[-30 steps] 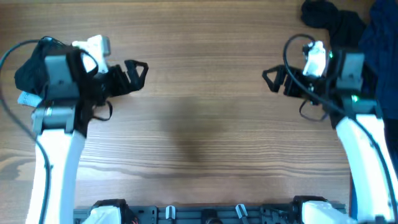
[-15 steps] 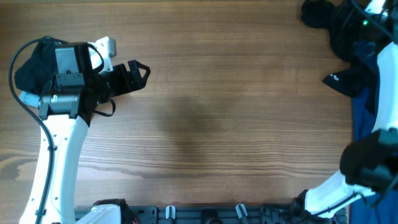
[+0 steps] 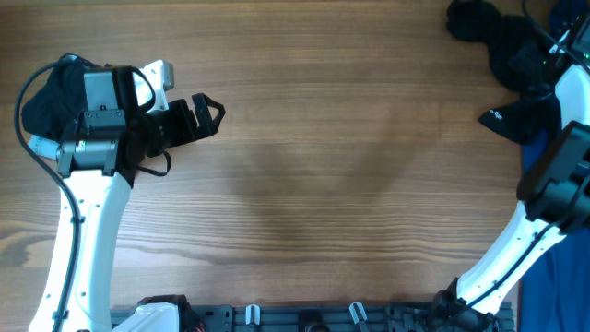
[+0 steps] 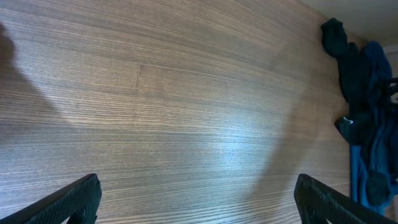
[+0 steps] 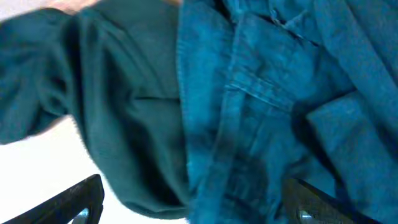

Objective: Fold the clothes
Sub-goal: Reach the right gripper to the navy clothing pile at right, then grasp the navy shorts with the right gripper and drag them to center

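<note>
The clothes lie in a heap at the table's far right corner: a dark pile with brighter blue cloth down the right edge. The heap also shows in the left wrist view. In the right wrist view a dark teal garment and a blue seamed piece fill the frame. My right gripper is open just over them, holding nothing; its fingers barely show in the overhead view. My left gripper is open and empty over bare wood at the left, and shows the same in its wrist view.
A black garment lies at the far left behind my left arm. The right arm stands along the right table edge. The wooden table top spans the view between the arms.
My right arm has swung from mid-right of the table out to the right edge, over the clothes heap. My left arm has barely moved.
</note>
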`<state>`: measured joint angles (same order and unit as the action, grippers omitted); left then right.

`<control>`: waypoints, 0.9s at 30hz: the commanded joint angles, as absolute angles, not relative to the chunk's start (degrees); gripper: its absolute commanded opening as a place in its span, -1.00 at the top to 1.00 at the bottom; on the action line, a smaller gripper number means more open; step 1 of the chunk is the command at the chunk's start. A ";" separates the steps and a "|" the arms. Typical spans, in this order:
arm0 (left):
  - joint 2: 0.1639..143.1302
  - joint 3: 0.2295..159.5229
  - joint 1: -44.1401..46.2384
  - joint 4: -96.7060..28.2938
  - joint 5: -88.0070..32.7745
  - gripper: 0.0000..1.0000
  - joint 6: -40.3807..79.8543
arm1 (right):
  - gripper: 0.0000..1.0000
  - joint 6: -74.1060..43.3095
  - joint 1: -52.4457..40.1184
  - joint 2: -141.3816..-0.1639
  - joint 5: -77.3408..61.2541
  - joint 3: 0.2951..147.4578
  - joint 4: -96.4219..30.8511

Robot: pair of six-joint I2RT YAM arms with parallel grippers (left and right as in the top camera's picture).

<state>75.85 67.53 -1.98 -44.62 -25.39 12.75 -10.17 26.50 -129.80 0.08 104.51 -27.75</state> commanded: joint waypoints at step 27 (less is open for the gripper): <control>73.65 70.04 -1.74 -44.40 -26.33 -0.99 12.40 | 0.91 -10.07 24.43 -105.69 -21.85 104.57 -33.36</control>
